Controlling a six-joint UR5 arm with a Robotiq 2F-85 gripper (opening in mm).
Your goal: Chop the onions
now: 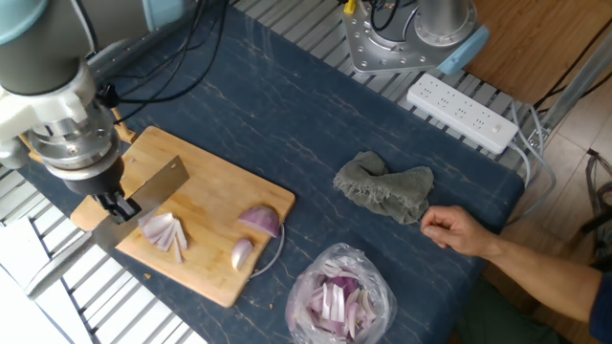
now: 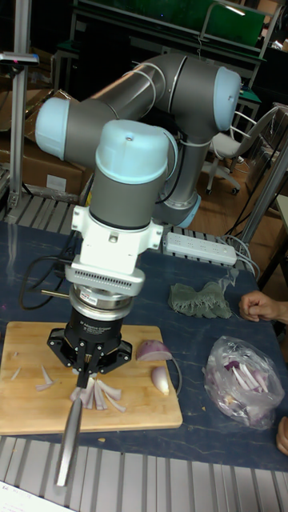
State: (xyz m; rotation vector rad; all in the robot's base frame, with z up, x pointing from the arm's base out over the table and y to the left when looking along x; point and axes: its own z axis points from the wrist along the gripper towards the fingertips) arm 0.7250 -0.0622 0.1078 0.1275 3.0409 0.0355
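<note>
Two fingers (image 1: 117, 205) clamp the knife (image 1: 143, 193) over the cutting board (image 1: 206, 186). Just right of the fingers lies a fan of onion slivers (image 1: 164, 231); farther right sit two onion wedges (image 1: 260, 221); beyond the board, a bag of slices (image 1: 337, 298) rests on the tabletop (image 1: 287, 115).

Cutting board (image 1: 206, 205) on table's left; onion slivers (image 1: 164, 232) left on it, two onion wedges (image 1: 260, 222) right. Cloth (image 1: 385, 187) right of board; bag of onion slices (image 1: 339, 296) in front; power strip (image 1: 463, 113) behind.
</note>
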